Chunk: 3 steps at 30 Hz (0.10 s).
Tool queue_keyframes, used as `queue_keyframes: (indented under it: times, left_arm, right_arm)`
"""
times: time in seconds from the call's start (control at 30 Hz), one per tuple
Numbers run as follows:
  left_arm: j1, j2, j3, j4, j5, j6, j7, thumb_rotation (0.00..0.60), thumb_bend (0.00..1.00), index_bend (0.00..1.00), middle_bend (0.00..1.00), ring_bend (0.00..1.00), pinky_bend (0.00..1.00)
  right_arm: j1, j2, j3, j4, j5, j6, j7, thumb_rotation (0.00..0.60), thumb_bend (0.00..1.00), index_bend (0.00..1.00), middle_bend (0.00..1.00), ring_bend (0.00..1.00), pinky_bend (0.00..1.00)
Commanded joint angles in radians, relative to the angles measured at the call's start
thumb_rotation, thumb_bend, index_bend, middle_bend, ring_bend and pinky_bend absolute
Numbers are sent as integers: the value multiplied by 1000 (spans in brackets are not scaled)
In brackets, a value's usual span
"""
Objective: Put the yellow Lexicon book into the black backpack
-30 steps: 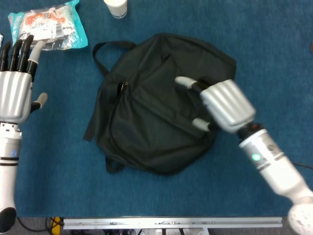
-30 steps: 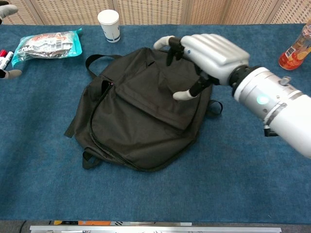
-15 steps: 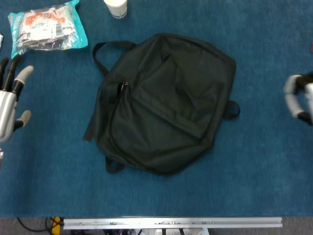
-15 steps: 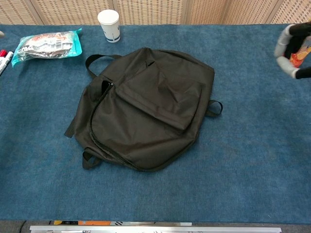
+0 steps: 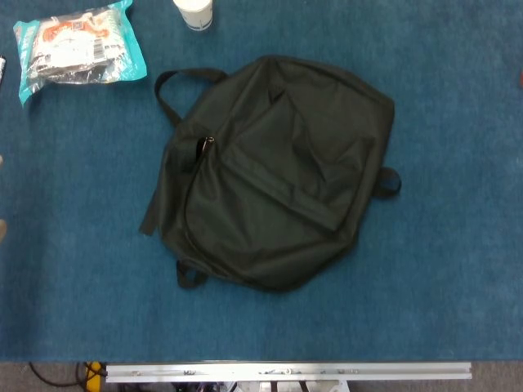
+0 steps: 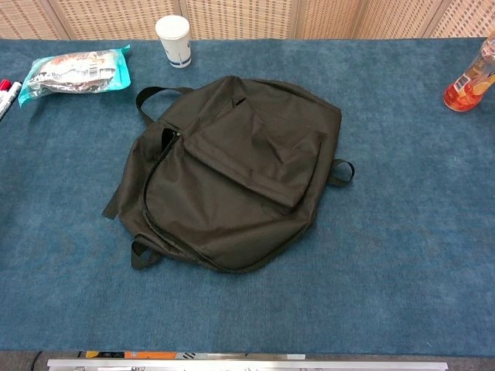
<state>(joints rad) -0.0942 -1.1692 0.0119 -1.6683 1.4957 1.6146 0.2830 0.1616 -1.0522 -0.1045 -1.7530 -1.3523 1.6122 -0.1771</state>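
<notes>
The black backpack [image 5: 274, 171] lies flat in the middle of the blue surface [image 5: 441, 278], with its front pocket facing up and its zipper closed as far as can be seen. It has not moved since one second ago. At that time the right hand was moving above the upper right part of the backpack, and the left hand stood open to the left of it. Now the left hand is mostly open, and the right hand has gone out of the two views, so its state cannot be told. The yellow Lexicon book is not visible anywhere. Behind the backpack stands a white paper cup [image 6: 172, 40]. To the far left of the backpack lies a plastic snack bag [image 6: 75, 71], and to the far right a bottle with orange liquid [image 6: 469, 79].
</notes>
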Motion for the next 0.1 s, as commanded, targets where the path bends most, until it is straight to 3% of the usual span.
queue_keyframes:
  times: [0.03, 0.1]
  left_arm:
    - [13, 7, 6, -14, -5, -2, 5, 600, 0, 262, 162, 123, 246]
    - [19, 5, 6, -16, -12, -8, 8, 600, 0, 263, 165, 125, 246]
  right_arm:
    - [-9, 8, 9, 6, -4, -15, 11, 600, 381, 678, 713, 573, 723]
    - [-11, 9, 16, 8, -8, -29, 12, 600, 381, 685, 717, 575, 723]
